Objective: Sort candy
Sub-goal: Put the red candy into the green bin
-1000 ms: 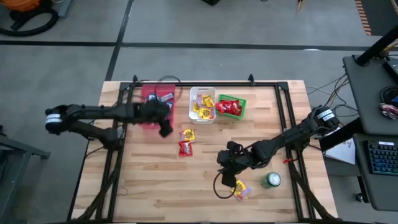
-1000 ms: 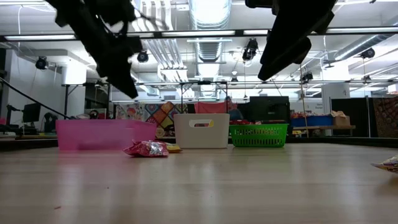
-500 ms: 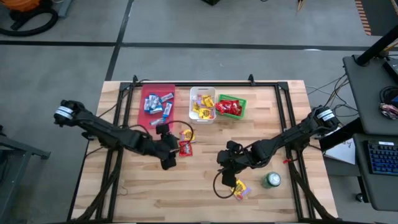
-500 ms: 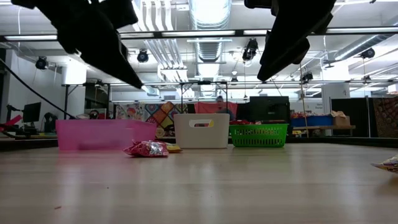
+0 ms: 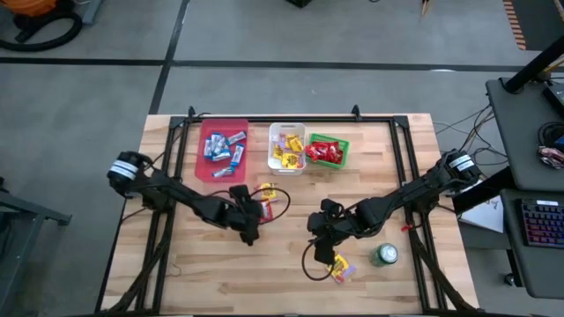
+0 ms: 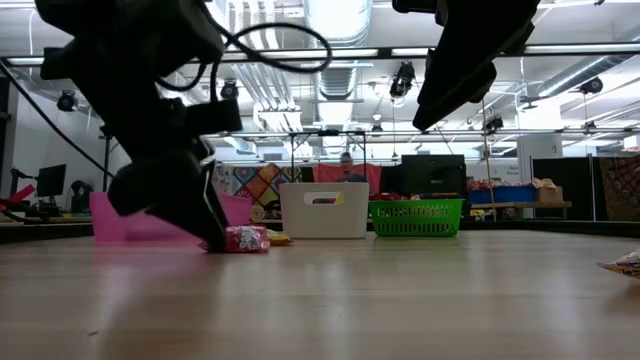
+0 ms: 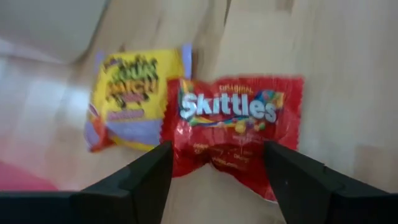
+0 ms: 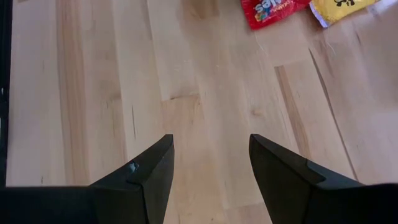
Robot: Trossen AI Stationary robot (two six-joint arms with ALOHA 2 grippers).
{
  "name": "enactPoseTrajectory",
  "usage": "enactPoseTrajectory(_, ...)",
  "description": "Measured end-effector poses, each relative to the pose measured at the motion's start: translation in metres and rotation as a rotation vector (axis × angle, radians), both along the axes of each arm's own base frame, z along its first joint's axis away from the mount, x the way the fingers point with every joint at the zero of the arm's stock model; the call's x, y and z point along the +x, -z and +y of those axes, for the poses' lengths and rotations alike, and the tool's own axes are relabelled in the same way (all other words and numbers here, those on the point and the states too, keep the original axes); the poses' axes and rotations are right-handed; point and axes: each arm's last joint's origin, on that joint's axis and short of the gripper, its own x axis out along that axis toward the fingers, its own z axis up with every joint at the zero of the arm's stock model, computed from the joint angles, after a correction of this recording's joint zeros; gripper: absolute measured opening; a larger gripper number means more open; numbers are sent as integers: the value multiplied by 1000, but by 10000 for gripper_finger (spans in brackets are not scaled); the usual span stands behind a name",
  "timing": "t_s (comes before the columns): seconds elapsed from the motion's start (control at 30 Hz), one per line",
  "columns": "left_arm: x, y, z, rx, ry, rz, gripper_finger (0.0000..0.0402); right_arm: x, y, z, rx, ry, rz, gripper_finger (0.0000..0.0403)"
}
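Here my left tool [image 7: 214, 177] sits low over the worktop [image 5: 291, 264], fingers spread wide either side of a red packet [image 7: 233, 140] that lies flat, touching a yellow packet [image 7: 134, 99]. My right tool [image 8: 210, 171] hangs open above bare wood. More sweets lie in the pink tray [image 5: 201, 167], white bin [image 5: 275, 132] and green basket [image 5: 342, 143]. One packet [image 5: 341, 269] rests near a green can [image 5: 384, 255].

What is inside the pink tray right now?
In the high view the pink tray holds several slim blue-and-silver bars, spread over its middle, one close to its near edge. No red or yellow packets show in it. Whether bars lie under other bars cannot be told.
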Motion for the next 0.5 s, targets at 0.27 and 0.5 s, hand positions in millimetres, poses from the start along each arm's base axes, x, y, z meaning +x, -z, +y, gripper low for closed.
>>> enactPoseTrajectory(0.27,1,11,-2,-14,-24,19,186,0,0,0,-2,-2,-1,198)
enactPoseTrajectory(0.5,-1,5,-4,-27,-10,10,93,0,0,0,-2,-2,-1,198)
